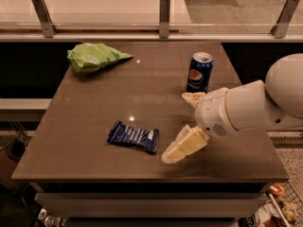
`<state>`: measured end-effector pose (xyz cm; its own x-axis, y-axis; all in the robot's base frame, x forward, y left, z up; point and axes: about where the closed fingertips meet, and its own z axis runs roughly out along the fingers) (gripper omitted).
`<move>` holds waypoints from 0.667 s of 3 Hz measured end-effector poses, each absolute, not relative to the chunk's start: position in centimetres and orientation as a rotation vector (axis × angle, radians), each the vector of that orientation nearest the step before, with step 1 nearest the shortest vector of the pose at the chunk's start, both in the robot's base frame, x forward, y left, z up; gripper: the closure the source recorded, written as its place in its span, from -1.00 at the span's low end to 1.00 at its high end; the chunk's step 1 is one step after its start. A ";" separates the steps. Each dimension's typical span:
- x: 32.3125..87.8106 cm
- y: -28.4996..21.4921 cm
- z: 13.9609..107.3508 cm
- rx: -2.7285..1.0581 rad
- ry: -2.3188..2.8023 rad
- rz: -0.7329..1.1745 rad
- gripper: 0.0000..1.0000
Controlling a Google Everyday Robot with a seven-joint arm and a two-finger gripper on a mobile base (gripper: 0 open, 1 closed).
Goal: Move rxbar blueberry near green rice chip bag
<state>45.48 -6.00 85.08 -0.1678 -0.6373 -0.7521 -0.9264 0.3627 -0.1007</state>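
Note:
The rxbar blueberry (133, 136) lies flat on the brown table (94, 98), near the front middle, its dark blue wrapper with white lettering facing up. The green rice chip bag (94, 56) lies at the table's far left corner. My gripper (182, 124) hovers just right of the bar, its two cream fingers spread apart, one finger (184, 146) low near the bar's right end and the other (194, 98) farther back. The gripper is open and holds nothing.
An upright blue Pepsi can (199, 72) stands at the back right, just behind my gripper. A glass rail with metal posts (164, 15) runs along the table's far edge. The white arm (255, 105) comes in from the right.

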 end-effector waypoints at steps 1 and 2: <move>45.2 -4.9 84.1 -1.345 1.869 0.558 -1.00; 44.4 -3.2 83.2 -1.326 1.819 0.627 -1.00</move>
<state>44.36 -3.21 83.24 -0.1479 -0.5541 -0.8192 -0.9413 0.3329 -0.0553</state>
